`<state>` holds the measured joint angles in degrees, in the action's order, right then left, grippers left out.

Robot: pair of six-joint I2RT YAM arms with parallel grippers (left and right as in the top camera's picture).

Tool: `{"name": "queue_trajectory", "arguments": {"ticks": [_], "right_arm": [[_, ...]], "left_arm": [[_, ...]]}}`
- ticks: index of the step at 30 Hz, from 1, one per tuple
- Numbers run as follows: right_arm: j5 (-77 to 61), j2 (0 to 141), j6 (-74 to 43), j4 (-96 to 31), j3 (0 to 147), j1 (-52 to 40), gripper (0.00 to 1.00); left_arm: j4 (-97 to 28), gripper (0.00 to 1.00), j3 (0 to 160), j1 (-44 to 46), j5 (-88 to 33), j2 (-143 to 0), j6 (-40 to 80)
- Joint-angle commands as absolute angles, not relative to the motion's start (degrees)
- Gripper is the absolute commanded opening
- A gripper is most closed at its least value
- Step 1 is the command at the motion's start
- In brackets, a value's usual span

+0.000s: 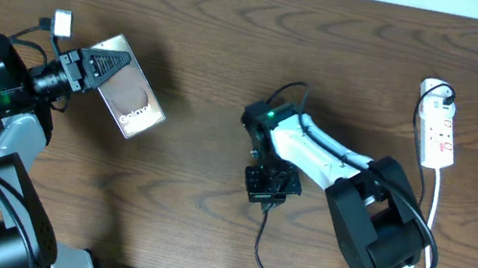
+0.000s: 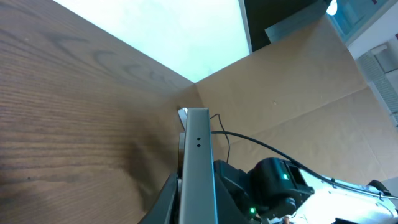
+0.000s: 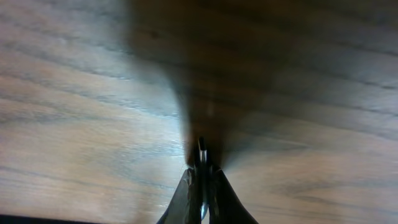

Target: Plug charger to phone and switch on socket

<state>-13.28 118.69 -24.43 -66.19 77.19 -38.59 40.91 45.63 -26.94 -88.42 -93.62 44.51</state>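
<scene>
Currently your left gripper (image 1: 113,62) clamps the phone (image 1: 134,105); right of the phone, your right gripper (image 1: 269,190) pinches the charger (image 1: 259,240).

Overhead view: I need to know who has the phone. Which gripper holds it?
The left gripper, on the picture's left side: it clamps the phone. The right gripper is shut farther right, well clear of the phone.

The left arm (image 1: 11,130) stretches out, its left claw (image 1: 119,63) clamped on the phone (image 1: 132,102); right of the phone, the right arm (image 1: 314,151) folds back, its right claw (image 3: 201,173) pointing down, pinching the charger (image 3: 200,148).
</scene>
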Motion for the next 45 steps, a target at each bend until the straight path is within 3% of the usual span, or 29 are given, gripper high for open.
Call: {"name": "queue_trajectory", "arguments": {"ticks": [1,20,29,40,45], "right_arm": [[-11.9,119.2,-27.1,-65.4,76.9,-39.9,0.01],[-13.3,119.2,-26.3,-64.1,76.0,-39.8,0.01],[-56.7,119.2,4.7,-48.6,76.0,-36.9,0.01],[-65.4,119.2,13.0,-40.3,76.0,-36.8,0.01],[-74.2,119.2,13.4,-29.9,76.0,-36.8,0.01]], "left_arm": [[41.1,0.08,46.3,-27.1,-90.0,-92.5,43.5],[40.7,0.08,46.3,-27.1,-90.0,-92.5,43.7],[40.8,0.08,46.3,-27.1,-90.0,-92.5,43.7],[40.8,0.08,46.3,-26.5,-90.0,-92.5,43.7],[40.8,0.08,46.3,-26.2,-90.0,-92.5,43.7]]}}
